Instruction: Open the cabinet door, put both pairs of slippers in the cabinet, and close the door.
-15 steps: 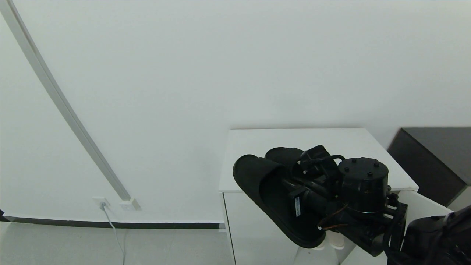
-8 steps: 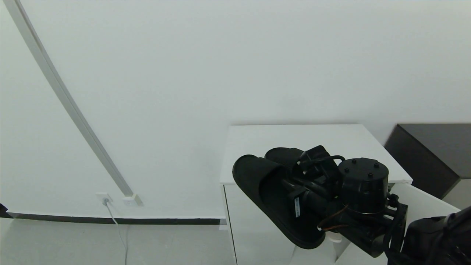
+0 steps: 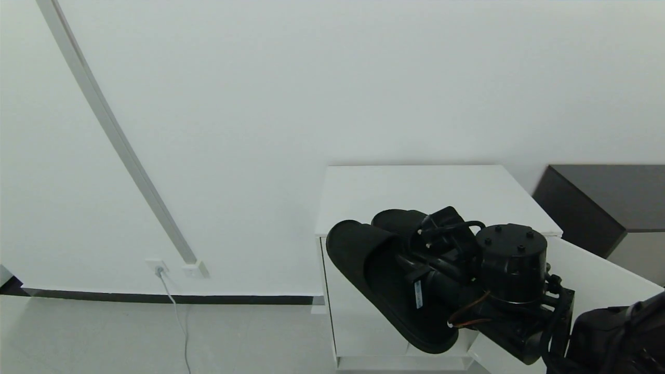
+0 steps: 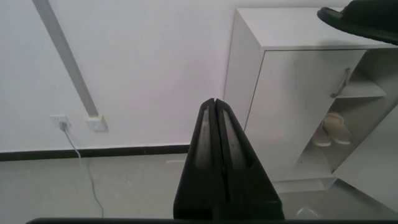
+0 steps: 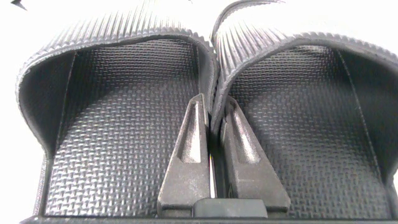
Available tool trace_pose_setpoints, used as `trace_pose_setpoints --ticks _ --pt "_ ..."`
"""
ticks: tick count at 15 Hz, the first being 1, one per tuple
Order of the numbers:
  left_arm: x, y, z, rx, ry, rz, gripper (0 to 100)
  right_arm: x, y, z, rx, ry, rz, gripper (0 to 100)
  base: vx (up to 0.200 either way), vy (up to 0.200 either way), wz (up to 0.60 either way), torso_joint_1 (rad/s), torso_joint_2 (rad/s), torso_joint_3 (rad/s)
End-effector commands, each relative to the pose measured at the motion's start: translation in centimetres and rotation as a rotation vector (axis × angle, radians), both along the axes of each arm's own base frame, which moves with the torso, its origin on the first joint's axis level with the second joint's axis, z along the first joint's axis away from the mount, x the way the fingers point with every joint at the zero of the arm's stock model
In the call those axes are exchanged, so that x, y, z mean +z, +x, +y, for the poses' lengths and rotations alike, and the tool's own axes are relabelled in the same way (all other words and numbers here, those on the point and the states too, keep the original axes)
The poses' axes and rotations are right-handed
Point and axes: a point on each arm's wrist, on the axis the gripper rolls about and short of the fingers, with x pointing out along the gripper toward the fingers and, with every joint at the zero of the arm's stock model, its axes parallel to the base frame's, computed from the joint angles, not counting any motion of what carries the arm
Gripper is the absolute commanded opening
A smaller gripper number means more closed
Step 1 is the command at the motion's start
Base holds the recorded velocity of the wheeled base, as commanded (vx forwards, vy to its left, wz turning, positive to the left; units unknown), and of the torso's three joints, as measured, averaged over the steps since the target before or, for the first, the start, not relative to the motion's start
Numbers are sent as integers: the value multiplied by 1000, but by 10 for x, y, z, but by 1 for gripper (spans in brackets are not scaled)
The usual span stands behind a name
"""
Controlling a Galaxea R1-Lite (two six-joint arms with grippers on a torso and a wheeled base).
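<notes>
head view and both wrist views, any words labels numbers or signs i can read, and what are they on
Small white label on the right arm, next to the black slippers: print too small to read.
White cabinet and wall sockets: no text visible.
Nothing in any of the three views can be quoted as readable words, numbers or signs.

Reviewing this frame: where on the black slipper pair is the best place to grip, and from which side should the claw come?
Pinch the two touching inner strap edges of the black slippers together, coming in from the open heel end. The uppers sit side by side with ribbed edges meeting, so one pinch carries both. The right claw is shut on that seam.
</notes>
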Motion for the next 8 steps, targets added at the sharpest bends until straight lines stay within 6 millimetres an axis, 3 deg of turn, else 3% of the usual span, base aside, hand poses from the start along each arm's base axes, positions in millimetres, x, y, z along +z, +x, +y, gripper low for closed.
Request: trace_pose_setpoints --ticks 1,5,8 --pt "0 0 0 0 0 2 0 -1 0 1 1 -2 1 0 0 0 0 0 0 0" --pt "0 0 0 0 -2 0 0 -2 0 1 1 -5 3 0 0 0 0 0 0 0" --pt "0 0 0 0 0 2 0 -1 0 1 1 -2 1 0 0 -200 0 2 -1 1"
